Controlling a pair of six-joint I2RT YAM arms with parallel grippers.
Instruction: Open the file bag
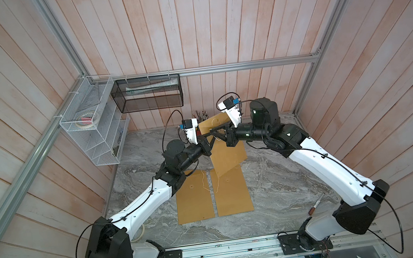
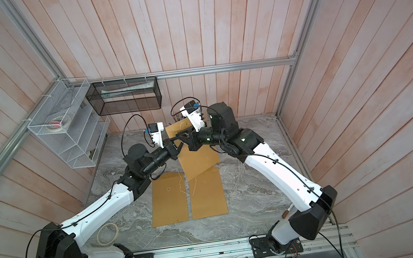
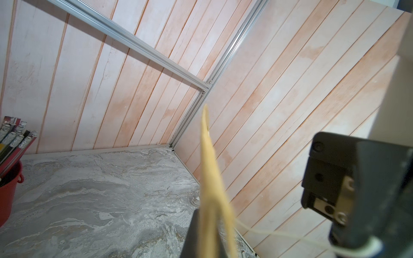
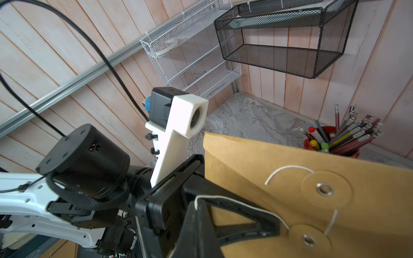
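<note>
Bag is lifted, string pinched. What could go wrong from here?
1. The right gripper pinches the string, which loops round a disc; a straight pull might tear the disc or tug the file bag free.
2. The left gripper clamps only the bag's edge, so it could slip.
3. The bag's lower corner hangs over the flat bags on the table and may drag them.

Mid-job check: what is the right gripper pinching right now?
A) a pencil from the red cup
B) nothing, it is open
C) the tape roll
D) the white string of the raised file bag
D: the right gripper is shut on the white string, which runs from its tip to the round fasteners on the raised file bag.
</note>
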